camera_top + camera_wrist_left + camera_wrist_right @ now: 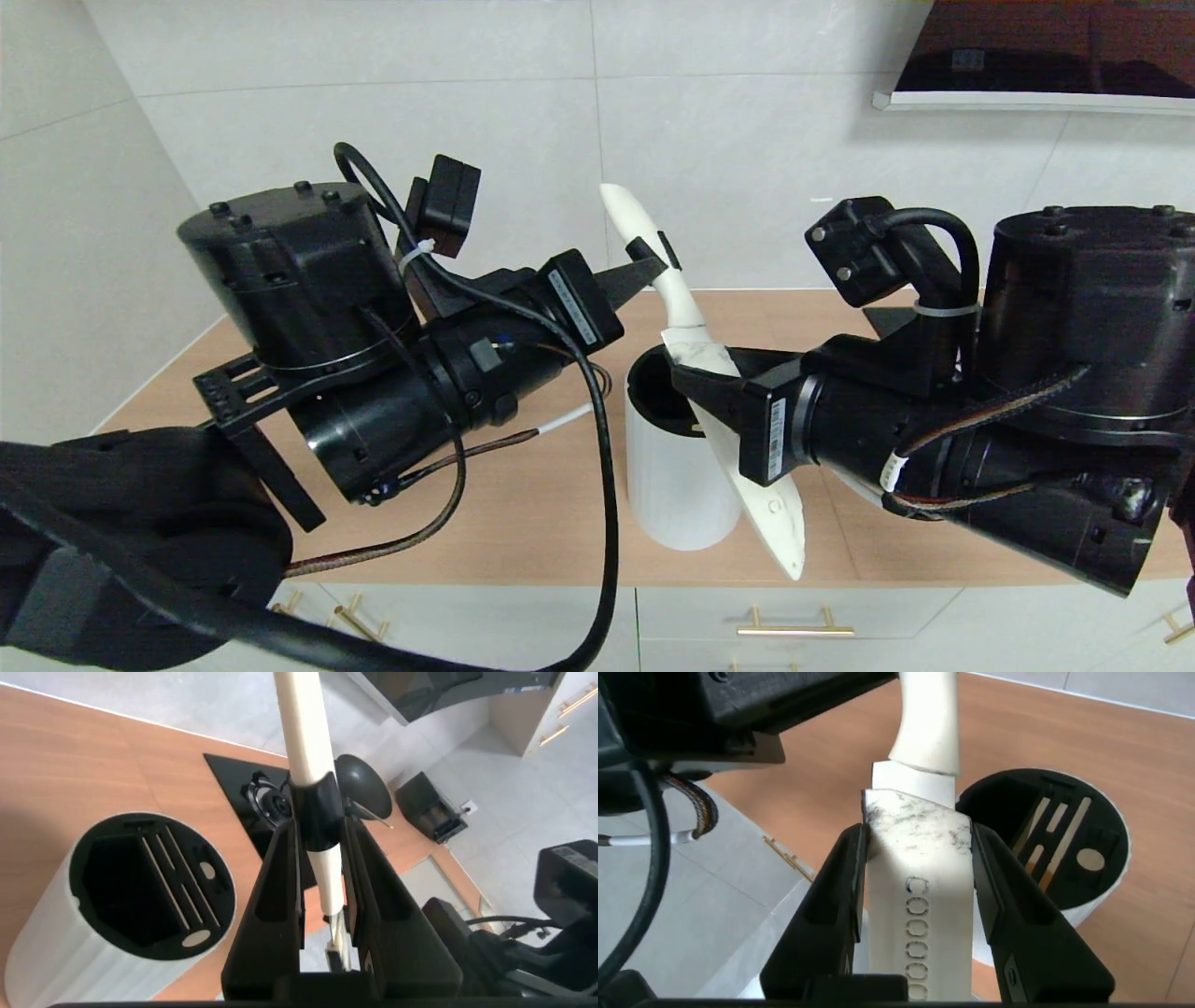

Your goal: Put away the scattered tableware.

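Near edge: cabinet front with a brass drawer pull (794,627) below the wooden counter (523,504).

On the counter, centre: white ribbed holder (677,485), upright, dark slotted top open (1055,840); also seen from the left wrist (56,924).

White knife (688,313) is held off the counter by both arms, tilted. Its blade tip is low, near and to the right, crossing in front of the holder's right side; its handle end is high, far and to the left. Cannot tell whether the blade touches the holder.

Right gripper (714,373), entering from the right, is clamped on the blade (920,859) just below the handle joint, one finger on each edge.

Left gripper (656,254), entering from the left and farther back, is clamped on the handle (304,728) above the holder's far rim, fingers closed around it (318,826).

Far: white tiled wall (747,140).
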{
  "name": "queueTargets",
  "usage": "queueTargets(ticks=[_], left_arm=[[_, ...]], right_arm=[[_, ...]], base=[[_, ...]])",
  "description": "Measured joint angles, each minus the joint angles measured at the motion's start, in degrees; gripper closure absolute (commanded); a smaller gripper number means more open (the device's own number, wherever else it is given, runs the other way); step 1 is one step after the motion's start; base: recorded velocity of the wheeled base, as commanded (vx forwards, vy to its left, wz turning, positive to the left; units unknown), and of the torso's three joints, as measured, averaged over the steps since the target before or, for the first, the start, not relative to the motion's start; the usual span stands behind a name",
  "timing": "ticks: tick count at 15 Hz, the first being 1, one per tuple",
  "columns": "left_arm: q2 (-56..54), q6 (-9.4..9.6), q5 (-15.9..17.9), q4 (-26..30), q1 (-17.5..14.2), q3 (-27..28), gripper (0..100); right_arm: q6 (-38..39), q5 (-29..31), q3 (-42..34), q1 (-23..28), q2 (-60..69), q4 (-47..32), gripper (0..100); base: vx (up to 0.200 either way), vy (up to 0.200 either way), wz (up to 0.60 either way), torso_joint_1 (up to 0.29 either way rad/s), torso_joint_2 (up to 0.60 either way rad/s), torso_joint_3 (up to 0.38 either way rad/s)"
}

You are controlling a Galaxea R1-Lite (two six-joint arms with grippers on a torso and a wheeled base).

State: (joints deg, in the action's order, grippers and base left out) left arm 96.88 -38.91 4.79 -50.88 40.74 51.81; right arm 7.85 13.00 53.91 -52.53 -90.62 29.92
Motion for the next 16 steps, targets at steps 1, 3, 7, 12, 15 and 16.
queueTargets(ticks=[1,3,7,12,15,16], left_arm=[[0.2,-0.01,0.0,0.0,0.0,0.0,100],[0.4,0.0,0.0,0.1,0.0,0.0,100],[0.6,0.0,0.2,0.3,0.1,-0.1,100],[0.4,0.32,1.7,0.3,0.3,1.4,100],[-0.9,3.55,1.6,0.5,0.2,2.0,100],[-1.4,4.02,1.6,0.5,0.2,2.1,100]], right_arm=[[0.0,0.1,0.0,0.0,0.0,0.0,100],[0.0,0.1,0.0,0.0,-0.1,0.1,0],[0.1,0.0,0.1,0.1,-0.4,0.5,0],[0.3,0.1,0.0,1.2,-0.4,3.1,0],[0.2,-0.1,0.0,3.5,2.4,3.1,0],[0.2,-0.1,0.0,4.7,3.7,3.1,0]], base=[[0.0,0.0,0.0,0.0,0.0,0.0],[0.0,0.0,0.0,0.0,0.0,0.0],[0.0,0.0,0.0,0.0,0.0,0.0],[0.0,0.0,0.0,0.0,0.0,0.0],[0.0,0.0,0.0,0.0,0.0,0.0],[0.0,0.0,0.0,0.0,0.0,0.0]])
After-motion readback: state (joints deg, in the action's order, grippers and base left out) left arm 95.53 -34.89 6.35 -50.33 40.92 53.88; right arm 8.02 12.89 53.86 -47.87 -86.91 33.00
